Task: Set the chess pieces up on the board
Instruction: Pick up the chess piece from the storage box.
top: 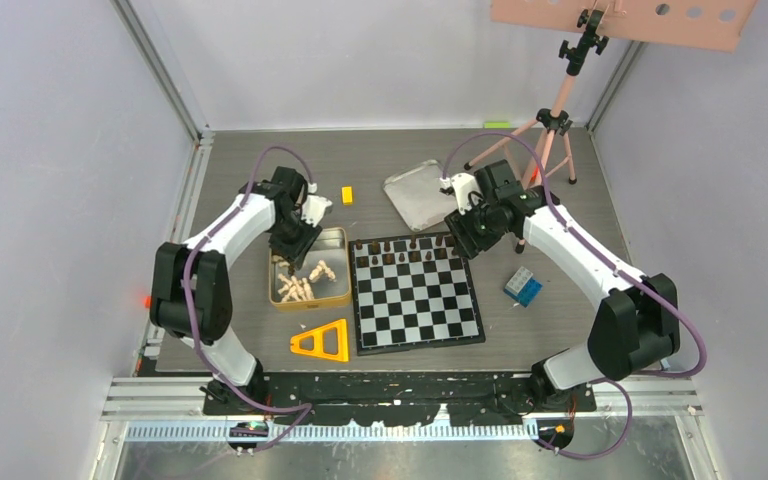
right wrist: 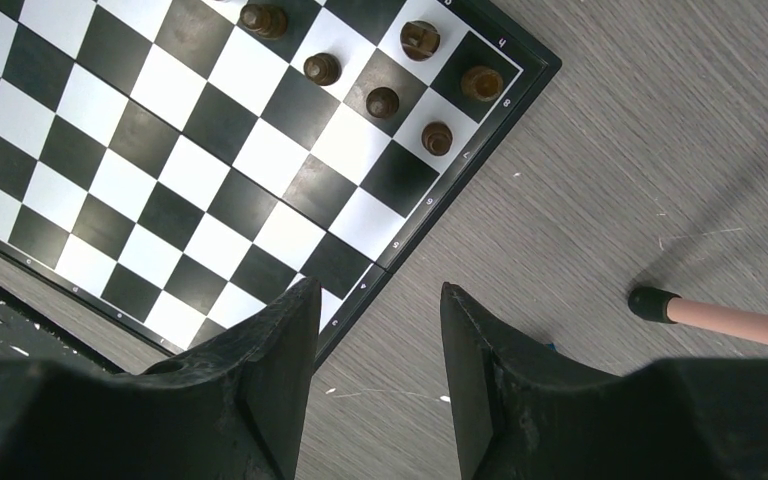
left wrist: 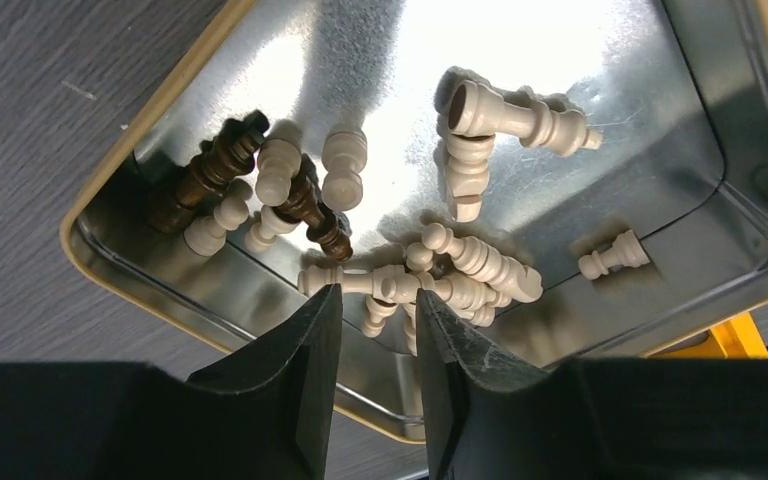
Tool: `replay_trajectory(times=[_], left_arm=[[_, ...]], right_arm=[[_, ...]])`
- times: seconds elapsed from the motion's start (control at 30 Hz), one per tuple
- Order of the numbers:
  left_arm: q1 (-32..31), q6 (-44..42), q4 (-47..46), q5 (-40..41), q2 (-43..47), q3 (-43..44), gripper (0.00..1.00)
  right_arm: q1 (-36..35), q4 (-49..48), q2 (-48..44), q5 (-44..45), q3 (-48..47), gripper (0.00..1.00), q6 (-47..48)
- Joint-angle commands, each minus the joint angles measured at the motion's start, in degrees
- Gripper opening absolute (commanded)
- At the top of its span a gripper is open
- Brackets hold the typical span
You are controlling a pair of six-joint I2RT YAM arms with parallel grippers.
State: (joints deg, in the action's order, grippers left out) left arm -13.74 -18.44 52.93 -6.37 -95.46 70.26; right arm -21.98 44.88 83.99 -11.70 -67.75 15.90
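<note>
Your left gripper (left wrist: pixel 378 296), jaws parted and empty, hangs over tangled pale chess pieces (left wrist: pixel 480 262) at its twelve o'clock; closing here could pinch two together.

Board (right wrist: pixel 210 190) cropped top+left; chess pieces (top: pixel 297 288) too small overhead.

The grey bench (top: pixel 240 170) carries the board (top: pixel 417 300) beneath the right hand (top: pixel 458 238) and a gold tin (top: pixel 310 303) under the left hand (top: pixel 285 262). Beyond the hands lie a silver lid (top: pixel 418 195) and a yellow block (top: pixel 347 194).

Pale lilac walls (top: pixel 50 150), grey woodgrain tabletop (top: pixel 380 160), pink tripod (top: pixel 557 110) back right.
</note>
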Motion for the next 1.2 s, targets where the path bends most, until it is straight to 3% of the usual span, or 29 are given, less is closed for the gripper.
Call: replay_trajectory(times=[0.0,0.37,0.87,1.17], left_arm=[[0.7,4.0,-3.1,2.5,-0.9,-0.6,0.35],[5.7,4.2,-3.9,0.0,-5.3,-0.1,0.35],[5.9,5.7,-5.7,-2.7,-9.2,-1.2,0.38],[6.0,3.6,-8.5,-0.4,-6.5,-2.3,0.17]], right_arm=[[0.3,-1.3,-3.7,-0.7,0.6,0.53,-0.6],[0.7,-1.5,-3.9,-1.3,1.1,0.53,-0.7],[1.0,-1.6,-3.6,-2.0,1.4,0.53,-0.8],[1.0,0.0,-2.5,-3.7,-0.6,0.53,-0.5]])
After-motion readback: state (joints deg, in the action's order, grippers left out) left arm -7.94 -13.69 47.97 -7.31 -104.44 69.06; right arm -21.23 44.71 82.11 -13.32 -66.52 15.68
